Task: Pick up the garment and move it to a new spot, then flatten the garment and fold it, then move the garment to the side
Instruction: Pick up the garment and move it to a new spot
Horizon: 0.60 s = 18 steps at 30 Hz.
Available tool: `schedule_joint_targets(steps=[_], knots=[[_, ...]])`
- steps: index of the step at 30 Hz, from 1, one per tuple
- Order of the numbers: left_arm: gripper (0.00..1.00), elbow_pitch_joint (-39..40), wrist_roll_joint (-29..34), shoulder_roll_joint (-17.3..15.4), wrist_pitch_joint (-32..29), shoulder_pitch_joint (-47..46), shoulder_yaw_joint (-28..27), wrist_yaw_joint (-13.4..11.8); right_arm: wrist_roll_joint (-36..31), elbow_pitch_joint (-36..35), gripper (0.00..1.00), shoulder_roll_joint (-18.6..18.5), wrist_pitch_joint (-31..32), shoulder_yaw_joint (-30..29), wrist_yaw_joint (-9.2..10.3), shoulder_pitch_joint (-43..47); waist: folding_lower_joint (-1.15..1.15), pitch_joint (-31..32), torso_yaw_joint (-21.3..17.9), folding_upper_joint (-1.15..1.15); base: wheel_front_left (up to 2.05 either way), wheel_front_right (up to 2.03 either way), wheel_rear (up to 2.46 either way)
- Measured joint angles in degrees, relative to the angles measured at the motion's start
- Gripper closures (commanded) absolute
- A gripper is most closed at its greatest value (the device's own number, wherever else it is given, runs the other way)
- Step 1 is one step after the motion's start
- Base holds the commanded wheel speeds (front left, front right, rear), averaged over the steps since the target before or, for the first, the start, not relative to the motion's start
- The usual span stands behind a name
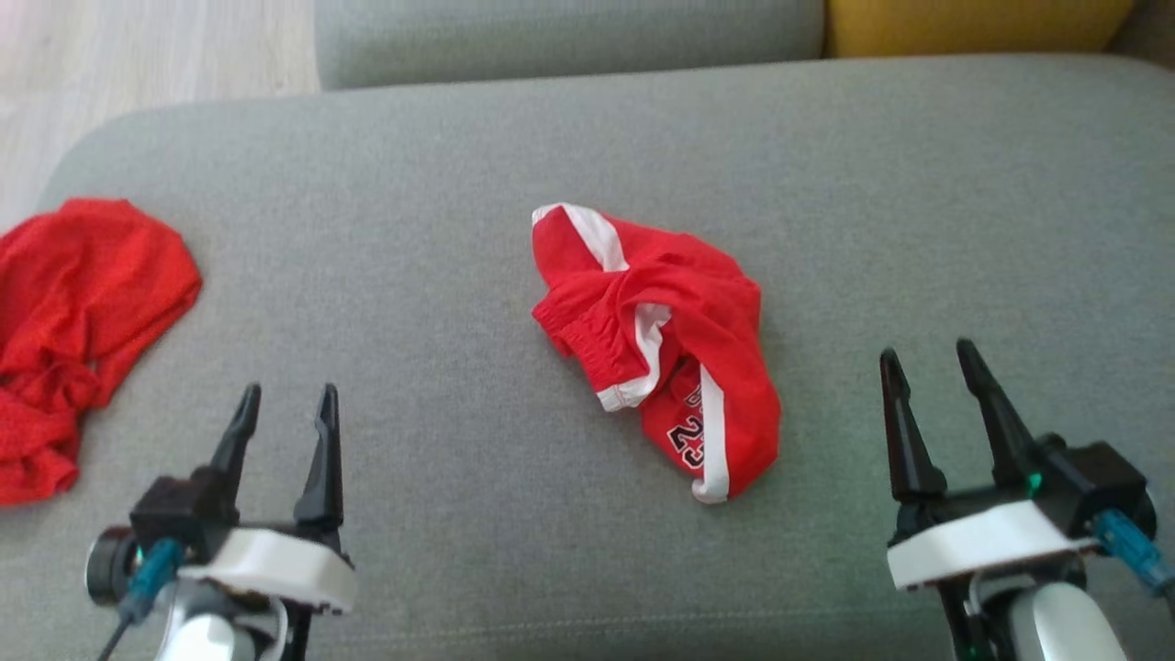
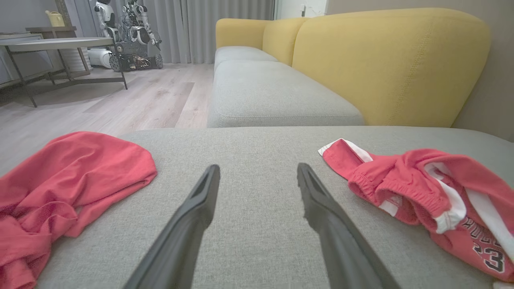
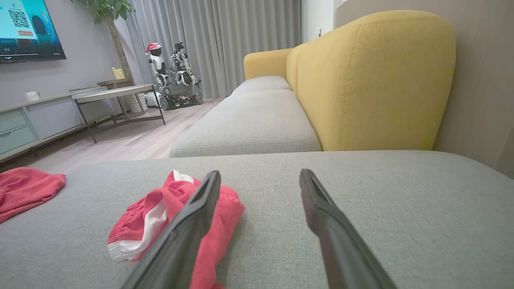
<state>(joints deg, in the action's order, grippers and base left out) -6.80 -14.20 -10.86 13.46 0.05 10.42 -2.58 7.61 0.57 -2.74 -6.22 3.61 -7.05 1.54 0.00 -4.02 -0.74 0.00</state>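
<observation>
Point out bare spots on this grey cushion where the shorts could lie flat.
Widest bare patch: between the plain red garment and the shorts, ahead of the left gripper. Another lies right of the shorts, ahead of the right gripper, out to the grey cushion edge. The far strip behind the shorts is bare too. The left edge is crowded.
</observation>
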Motion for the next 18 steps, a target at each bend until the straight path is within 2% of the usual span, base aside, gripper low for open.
schedule_joint_targets(steps=[9, 18], knots=[[0.00, 3.1, 0.0, 0.0, -1.9, 3.6, 0.8, -1.5, 1.4, -0.2, 0.00, 0.0, 0.8, -0.5, 0.00, 2.8, 0.00, 3.0, -0.3, 0.00, 0.00, 0.00, 0.00], [0.00, 3.7, 0.0, -0.6, -2.8, 3.6, 1.1, -1.8, 1.4, -0.5, 0.00, 0.1, 1.3, -0.5, 0.00, 2.9, 0.00, 3.2, -0.5, 0.00, 0.00, 0.00, 0.00]])
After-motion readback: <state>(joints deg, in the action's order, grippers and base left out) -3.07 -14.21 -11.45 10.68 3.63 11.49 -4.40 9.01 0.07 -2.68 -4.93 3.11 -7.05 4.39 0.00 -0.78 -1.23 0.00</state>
